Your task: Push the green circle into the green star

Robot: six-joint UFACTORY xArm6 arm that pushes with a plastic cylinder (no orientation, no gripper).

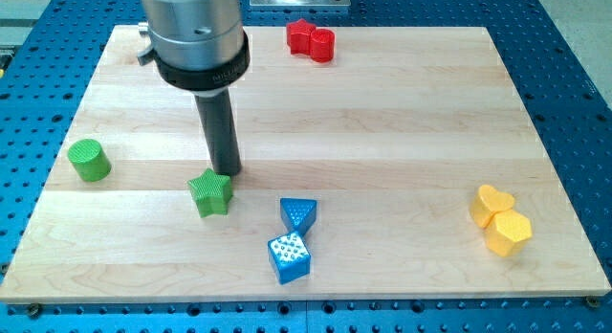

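**Green circle waits by the left edge, tip moving by the star**

The green circle stands near the tabletop's left edge, well apart from everything. I judge it a light, rigid puck that slides easily; it should be pushed on its left wall, centred, or it will roll off the tip. Being round, it has no long axis or heading.

Right of it, the green star sits toward the bottom edge. My tip is moving just beside the star's upper right point. The end effector is a plain rod with nothing to open or close.
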